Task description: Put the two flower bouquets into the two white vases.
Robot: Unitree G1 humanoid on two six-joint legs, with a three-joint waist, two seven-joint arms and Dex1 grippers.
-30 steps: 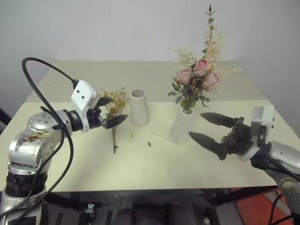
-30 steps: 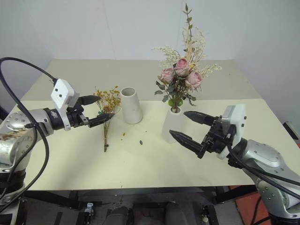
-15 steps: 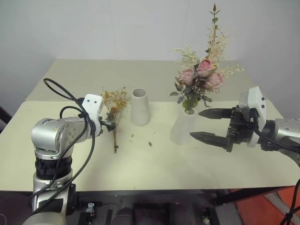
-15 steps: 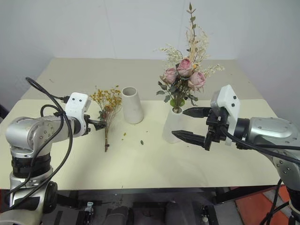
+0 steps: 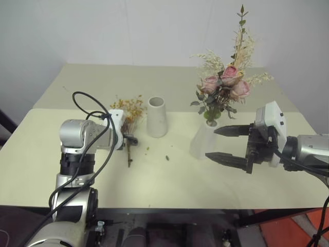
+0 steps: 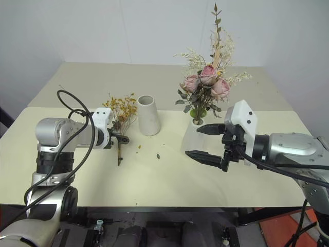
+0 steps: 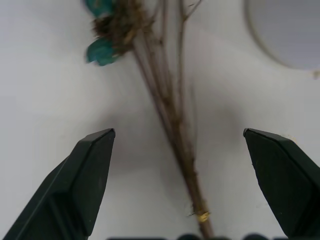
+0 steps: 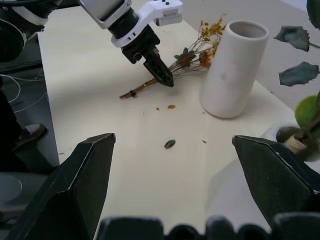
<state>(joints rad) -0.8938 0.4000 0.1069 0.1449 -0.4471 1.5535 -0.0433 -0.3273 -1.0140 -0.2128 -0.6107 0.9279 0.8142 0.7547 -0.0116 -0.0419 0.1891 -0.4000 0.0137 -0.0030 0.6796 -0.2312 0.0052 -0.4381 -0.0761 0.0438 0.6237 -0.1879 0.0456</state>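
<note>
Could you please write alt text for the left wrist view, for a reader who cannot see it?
The left gripper, jaws open, hangs over the thin brown stems of a small dried bouquet lying flat on the pale table. The stems run between the two black fingers without touching them, and the curved edge of a white vase sits nearby.
</note>
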